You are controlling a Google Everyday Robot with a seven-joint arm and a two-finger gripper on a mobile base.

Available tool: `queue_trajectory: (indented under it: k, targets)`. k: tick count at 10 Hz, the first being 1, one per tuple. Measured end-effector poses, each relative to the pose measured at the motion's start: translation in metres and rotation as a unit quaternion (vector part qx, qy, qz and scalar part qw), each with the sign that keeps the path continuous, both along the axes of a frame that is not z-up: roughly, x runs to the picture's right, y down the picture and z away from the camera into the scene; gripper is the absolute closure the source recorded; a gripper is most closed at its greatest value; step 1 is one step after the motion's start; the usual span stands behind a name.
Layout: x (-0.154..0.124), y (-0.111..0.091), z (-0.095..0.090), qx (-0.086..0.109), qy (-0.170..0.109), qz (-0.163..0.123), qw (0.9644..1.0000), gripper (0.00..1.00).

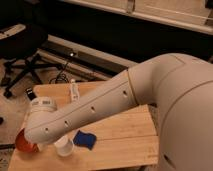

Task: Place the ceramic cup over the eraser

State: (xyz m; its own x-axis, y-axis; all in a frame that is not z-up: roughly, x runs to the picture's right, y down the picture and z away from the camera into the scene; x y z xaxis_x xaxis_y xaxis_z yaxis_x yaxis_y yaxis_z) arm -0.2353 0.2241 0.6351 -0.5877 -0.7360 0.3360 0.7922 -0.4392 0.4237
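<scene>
The gripper is hidden beneath the arm (90, 112), fingers spread wide. Just beside them the ceramic cup (64, 146) is set near the table (125, 150) edge; bare board is left past the eraser (85, 140).

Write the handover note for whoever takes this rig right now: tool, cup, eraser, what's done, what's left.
Tool: hidden under the arm's end at the table's front-left corner. It is open, with nothing seen held.
Cup: white, standing on the table, partly under the arm.
Eraser: blue, uncovered, close beside the cup.
Orange bowl: on the cup's other side.
Done: nothing yet; the cup is not lifted.
Left: grasp the cup, lift it, and set it over the eraser.
</scene>
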Motion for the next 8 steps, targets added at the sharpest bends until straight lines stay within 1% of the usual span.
queue_trajectory:
  k: [2,3,6,7,8]
  targets:
    - [-0.005,0.015,0.014,-0.013,0.003,-0.01,0.9999,0.2]
    - [-0.003,0.016,0.024,-0.012,0.008,-0.006,0.9999,0.2]
    - [0.013,0.0,0.052,0.004,0.028,0.025,0.9993,0.2]
    - [0.017,-0.002,0.059,0.006,0.033,0.032,0.9989,0.2]
    - [0.019,0.0,0.065,0.002,0.036,0.036,0.9987,0.2]
